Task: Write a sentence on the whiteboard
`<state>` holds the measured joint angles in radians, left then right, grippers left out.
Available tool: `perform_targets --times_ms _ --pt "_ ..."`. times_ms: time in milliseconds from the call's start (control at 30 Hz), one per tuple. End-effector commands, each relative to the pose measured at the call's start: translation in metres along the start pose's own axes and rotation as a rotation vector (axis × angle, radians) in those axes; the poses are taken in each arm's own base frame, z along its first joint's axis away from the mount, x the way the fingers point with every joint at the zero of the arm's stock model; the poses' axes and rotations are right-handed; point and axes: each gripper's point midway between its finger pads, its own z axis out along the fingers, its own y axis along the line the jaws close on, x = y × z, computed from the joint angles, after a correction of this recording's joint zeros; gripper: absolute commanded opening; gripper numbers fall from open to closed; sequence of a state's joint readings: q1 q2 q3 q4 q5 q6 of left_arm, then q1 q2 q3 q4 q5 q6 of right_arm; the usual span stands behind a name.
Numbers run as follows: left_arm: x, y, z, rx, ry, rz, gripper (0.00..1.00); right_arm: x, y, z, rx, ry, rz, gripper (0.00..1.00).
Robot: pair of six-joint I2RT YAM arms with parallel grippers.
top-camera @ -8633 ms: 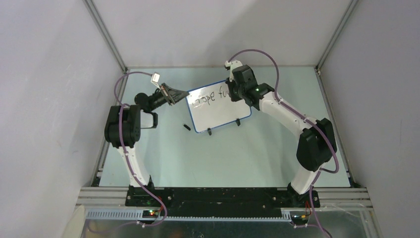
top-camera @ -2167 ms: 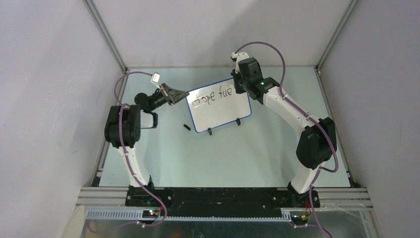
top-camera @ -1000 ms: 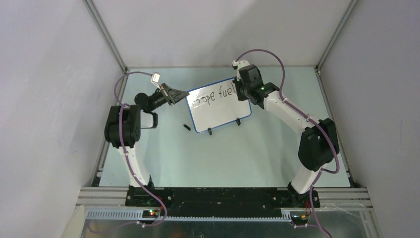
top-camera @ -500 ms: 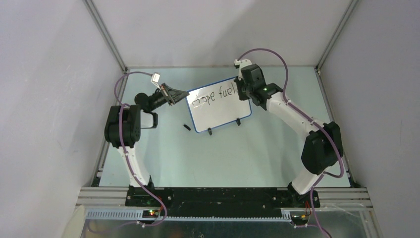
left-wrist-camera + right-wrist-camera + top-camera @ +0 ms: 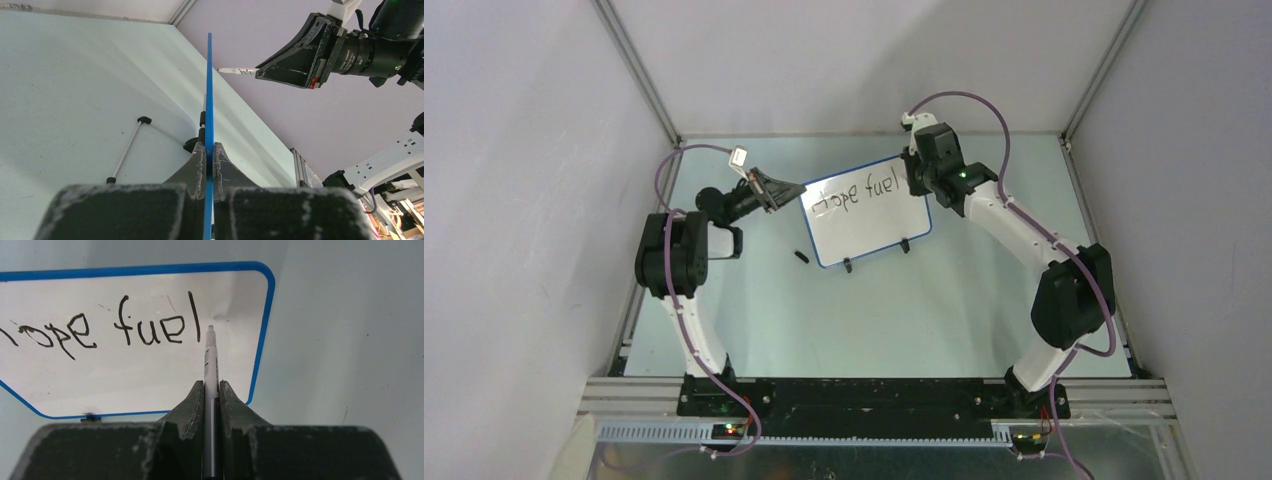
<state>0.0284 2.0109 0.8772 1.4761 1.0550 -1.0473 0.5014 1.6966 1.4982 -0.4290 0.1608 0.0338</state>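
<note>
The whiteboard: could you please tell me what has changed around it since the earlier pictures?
The sentence grew from "Hope fu" to "Hope fuel" as the right gripper, shut on the marker, moved rightward along the whiteboard. The left gripper stays clamped on its edge; the board itself has not moved.

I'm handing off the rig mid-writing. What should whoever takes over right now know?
Left pincer: shut on the blue left edge of the whiteboard, steadying it.
Right pincer: shut on the marker, tip just right of the last letter, near the board's right edge; contact unclear.
Done: the sentence reads "Hope fuel" on the top line.
Left: the rest of the sentence; the board's lower half is blank.
</note>
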Motion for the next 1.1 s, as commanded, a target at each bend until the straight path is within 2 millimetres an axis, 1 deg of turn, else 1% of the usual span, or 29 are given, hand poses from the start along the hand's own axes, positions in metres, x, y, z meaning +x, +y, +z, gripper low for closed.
perform_targets --times_ms 0,100,500,700,1067 --pt "-0.005 -0.012 0.003 0.051 0.013 0.064 0.0 -0.03 -0.003 -0.001 0.01 -0.072 0.024 0.0" --pt "-0.004 -0.012 0.003 0.052 0.015 0.063 0.0 -0.032 -0.002 0.001 0.009 -0.071 0.022 0.0" --pt "-0.005 -0.012 0.004 0.052 0.014 0.063 0.0 -0.025 -0.005 0.007 0.019 -0.049 0.02 0.0" --pt "-0.005 -0.012 0.004 0.053 0.014 0.063 0.0 -0.026 -0.009 0.008 0.025 -0.053 0.026 0.0" --pt "-0.005 -0.012 0.004 0.053 0.015 0.063 0.0 -0.026 -0.006 0.015 0.015 -0.039 0.025 0.0"
